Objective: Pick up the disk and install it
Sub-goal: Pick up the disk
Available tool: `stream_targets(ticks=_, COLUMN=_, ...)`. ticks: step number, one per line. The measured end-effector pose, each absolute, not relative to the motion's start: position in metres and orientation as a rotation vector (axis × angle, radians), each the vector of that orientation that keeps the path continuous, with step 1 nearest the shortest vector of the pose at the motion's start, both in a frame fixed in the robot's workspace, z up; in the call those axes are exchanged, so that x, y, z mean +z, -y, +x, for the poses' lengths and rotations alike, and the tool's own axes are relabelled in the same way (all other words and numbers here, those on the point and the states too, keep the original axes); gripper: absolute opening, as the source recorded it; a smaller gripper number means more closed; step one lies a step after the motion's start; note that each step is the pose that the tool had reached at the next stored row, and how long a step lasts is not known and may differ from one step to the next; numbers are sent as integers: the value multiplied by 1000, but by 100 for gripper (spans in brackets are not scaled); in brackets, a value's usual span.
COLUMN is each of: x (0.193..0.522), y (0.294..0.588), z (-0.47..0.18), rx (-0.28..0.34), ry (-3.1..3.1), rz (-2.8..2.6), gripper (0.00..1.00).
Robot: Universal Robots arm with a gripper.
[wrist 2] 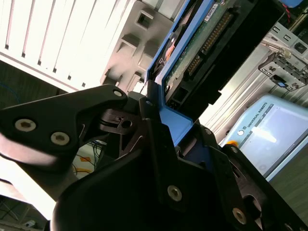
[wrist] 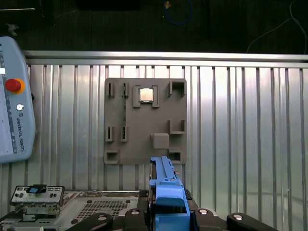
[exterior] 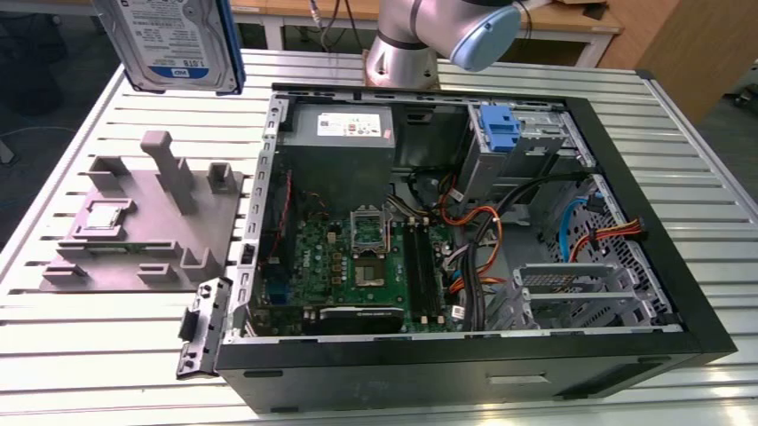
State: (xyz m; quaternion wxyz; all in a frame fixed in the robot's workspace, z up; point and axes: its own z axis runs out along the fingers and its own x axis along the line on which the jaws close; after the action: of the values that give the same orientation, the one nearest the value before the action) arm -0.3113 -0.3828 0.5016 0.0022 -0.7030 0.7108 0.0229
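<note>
Jaws clamp the disk above the grey stand, beside the open computer case.

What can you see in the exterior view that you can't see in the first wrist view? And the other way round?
The exterior view has what the first wrist view lacks: the inside of the open computer case, with its green motherboard and grey power-supply box, plus the labelled face of the disk.

The first wrist view has what the exterior view lacks: the control pendant with a red button, and the end effector holding the disk's blue frame.

Both show the disk, the grey stand and the slatted metal table.
</note>
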Motion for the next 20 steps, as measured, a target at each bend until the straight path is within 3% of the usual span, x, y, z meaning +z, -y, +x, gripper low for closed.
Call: stream_targets(ticks=20, x=502, y=383, z=-296, rx=72, ry=-2230, rz=-2205, gripper=37)
